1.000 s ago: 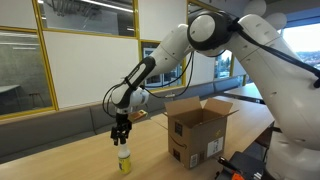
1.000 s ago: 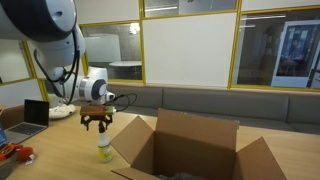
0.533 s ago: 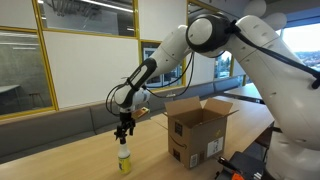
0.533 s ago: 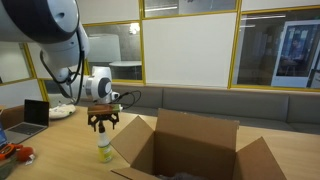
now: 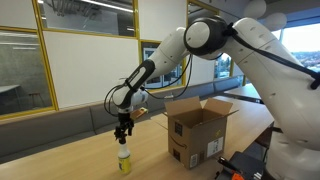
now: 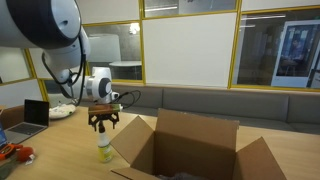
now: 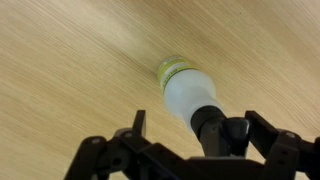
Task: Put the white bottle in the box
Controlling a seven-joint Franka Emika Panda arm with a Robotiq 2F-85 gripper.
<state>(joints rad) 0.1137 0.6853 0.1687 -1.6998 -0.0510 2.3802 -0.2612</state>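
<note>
Black claw (image 5: 123,137) has lowered slightly toward the small pale-white translucent spray bottle with black sprayer head (image 5: 124,160). The bottle stays upright on the wooden surface (image 5: 65,160), near the open brown cardboard box (image 5: 197,135). Claw fingers are apart and empty. Grasp, carry and drop all remain.

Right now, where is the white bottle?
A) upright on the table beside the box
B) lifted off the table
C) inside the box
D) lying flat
A: the white bottle stands on the table next to the box, with the gripper open above it.
</note>
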